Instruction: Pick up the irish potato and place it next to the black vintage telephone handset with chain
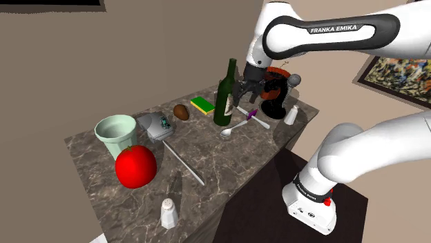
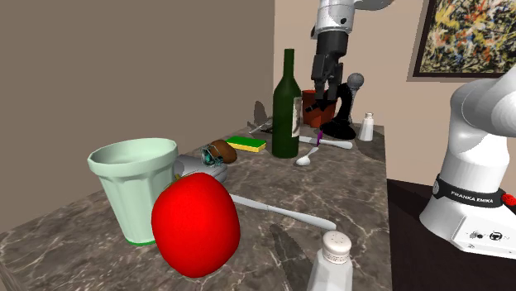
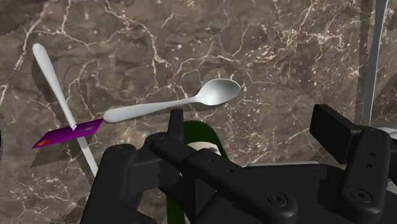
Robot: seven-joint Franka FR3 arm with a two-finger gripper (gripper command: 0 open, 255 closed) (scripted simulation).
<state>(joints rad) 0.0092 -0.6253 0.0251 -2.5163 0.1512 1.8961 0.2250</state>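
Observation:
The potato (image 1: 181,111) (image 2: 222,150) is a small brown lump lying on the dark marble table (image 1: 228,166), between a grey object and a yellow-green sponge. The black telephone (image 1: 276,96) (image 2: 339,112), with a red pot behind it, stands at the table's far corner. My gripper (image 1: 247,93) (image 2: 319,97) (image 3: 253,127) hangs open above the table between the green bottle and the telephone, well away from the potato. Nothing is between its fingers. In the wrist view a spoon (image 3: 172,105) and a knife with a purple card across it lie on the marble below the gripper.
A tall green bottle (image 1: 225,96) (image 2: 286,99) stands close beside the gripper. A sponge (image 1: 202,104), a white shaker (image 1: 291,114), a pale green cup (image 1: 116,134), a red fruit (image 1: 135,166), a knife (image 1: 183,162) and a second shaker (image 1: 168,212) share the table.

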